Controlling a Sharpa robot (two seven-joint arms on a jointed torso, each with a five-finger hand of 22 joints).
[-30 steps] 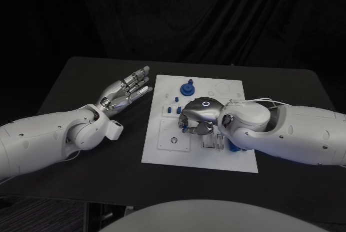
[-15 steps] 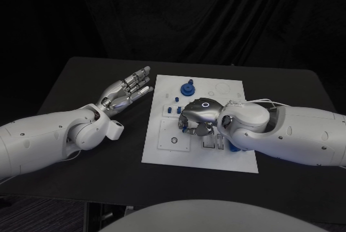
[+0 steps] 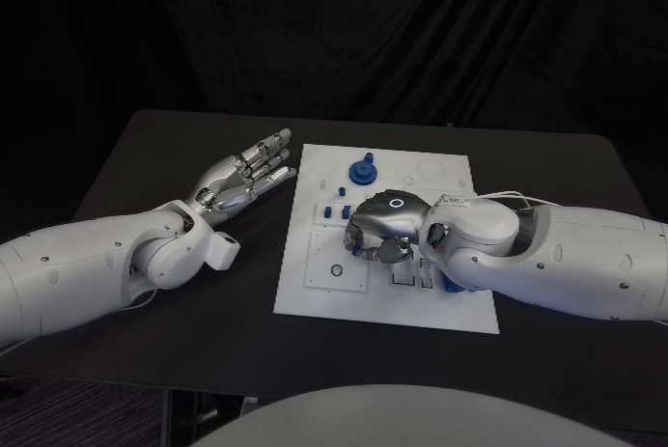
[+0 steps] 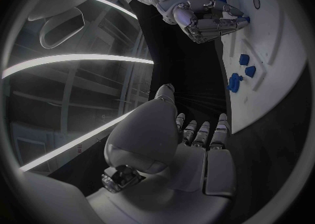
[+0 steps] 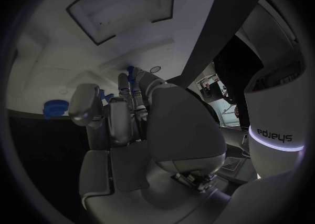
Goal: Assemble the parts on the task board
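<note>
The right hand (image 3: 383, 230) pinched a small blue part (image 3: 356, 238) over mid task board (image 3: 459, 312); seating it needed alignment. The left hand (image 3: 244, 175) hovered spread.

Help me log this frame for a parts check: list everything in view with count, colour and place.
table: one, black, under everything.
task board: one, white, mid-table.
gear-like part: one, blue, far end of the board.
small parts: two, blue, side by side near the board's left edge.
part by the right arm: one, blue, partly hidden at the board's right side.
ring mark: one, dark, near left of the board.
left hand: silver, fingers spread, holding nothing, left of the board.
right hand: silver, fingers curled down over the board's middle; blue shows at the fingertips, but a grip cannot be told.
</note>
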